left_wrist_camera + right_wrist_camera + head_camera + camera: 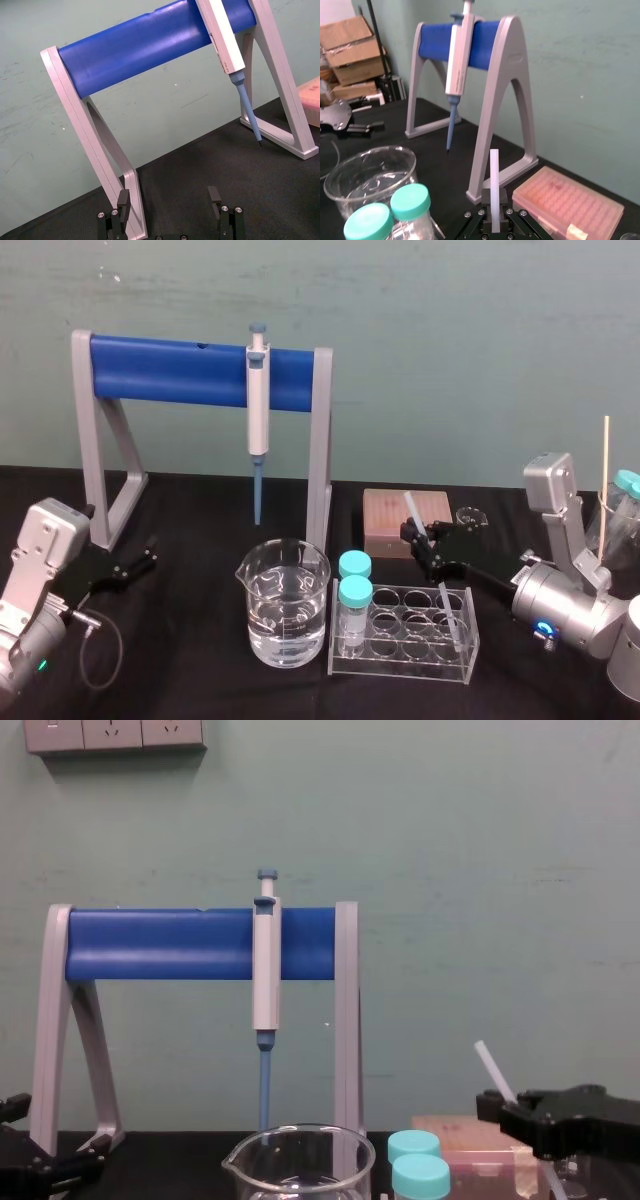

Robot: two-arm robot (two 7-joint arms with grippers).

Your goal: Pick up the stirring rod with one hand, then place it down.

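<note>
The right gripper (494, 202) is closed on the stirring rod (494, 175), with the fingers pressing it from both sides. In the head view this gripper (418, 538) hangs above the table, between the pink tip box (385, 520) and the clear tube rack (400, 640). The rod (411, 508) leans, its upper end free above the fingers, its lower end still in the tube rack, so it must be lifted out and then put down. To do this well, I think the arm should move to bare table away from the rack and the beaker (283, 605). It should go down slowly, lay the rod nearly flat, and release only when it rests. The left gripper (140, 562) waits open near the stand foot.
</note>
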